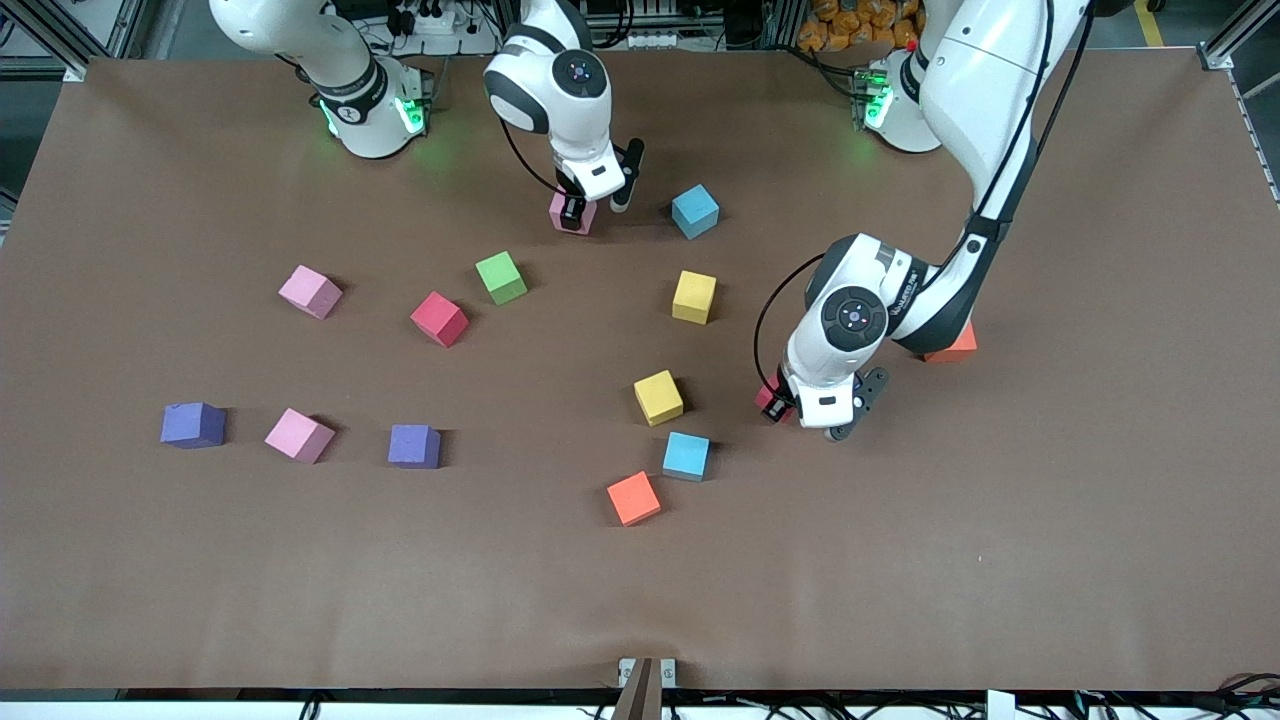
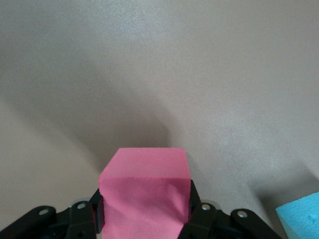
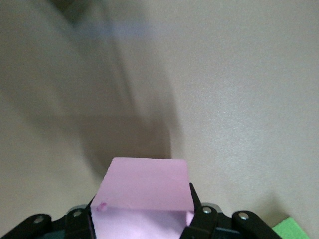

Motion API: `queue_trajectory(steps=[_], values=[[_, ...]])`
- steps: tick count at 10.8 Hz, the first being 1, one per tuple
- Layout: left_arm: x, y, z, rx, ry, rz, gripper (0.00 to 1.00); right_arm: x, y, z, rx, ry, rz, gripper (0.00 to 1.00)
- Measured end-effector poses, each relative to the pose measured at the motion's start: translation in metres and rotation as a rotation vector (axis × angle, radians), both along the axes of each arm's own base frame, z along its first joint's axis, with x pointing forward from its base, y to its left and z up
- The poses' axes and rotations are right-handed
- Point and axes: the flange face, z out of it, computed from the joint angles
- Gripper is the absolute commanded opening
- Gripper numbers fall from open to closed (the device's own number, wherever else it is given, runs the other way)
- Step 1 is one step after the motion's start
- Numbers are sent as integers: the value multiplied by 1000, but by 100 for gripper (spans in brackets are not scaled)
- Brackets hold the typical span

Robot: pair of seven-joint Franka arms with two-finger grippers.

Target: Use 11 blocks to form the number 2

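**Around the middle and back of the table: two cubes pinched, no digit begun**

On the table (image 1: 1000, 560) the blocks lie scattered, none touching another, so the number 2 is not yet started. Near the edge by the robots' bases, the right pincer (image 3: 144, 219) is down on the table, pinching a pink cube (image 3: 144, 191); a blue cube (image 1: 695, 211) sits beside it. Near the middle of the table, the left pincer (image 2: 144, 219) pinches a red cube (image 2: 144, 191), low over or on the table; I cannot tell which. An orange cube (image 1: 950, 345) shows partly under that arm.

Both wrist views show the cubes seated squarely between the jaws, so the grips look sound. To do this step well, I judge each arm should lift straight up before travelling, keeping clear of neighbours: a yellow cube (image 1: 658, 397) and another blue cube (image 1: 686, 455) lie near the left pincer. Pick one open patch for the digit and set these first two cubes flush, edges aligned, since they fix the grid for the rest. Moving one arm at a time would avoid crowding.
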Motion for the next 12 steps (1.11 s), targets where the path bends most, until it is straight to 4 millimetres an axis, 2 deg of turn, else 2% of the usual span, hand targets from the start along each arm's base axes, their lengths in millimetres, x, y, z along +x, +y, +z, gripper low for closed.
queue_trajectory(steps=[5,7,9,10,11,12], values=[[2,3,1,-18,14,91,0,-7,4,-1,0,-2,43,29],[2,3,1,-16,16,153,0,-14,6,-8,-12,5,58,30],[4,1,8,-19,9,231,0,-16,6,-15,-19,8,62,32],[3,-2,17,-21,4,249,0,-17,7,-17,-16,7,64,37],[-1,-7,25,-13,13,258,0,-18,7,-18,-17,7,65,60],[-10,-16,34,3,35,262,0,-18,7,-19,-18,8,65,100]])
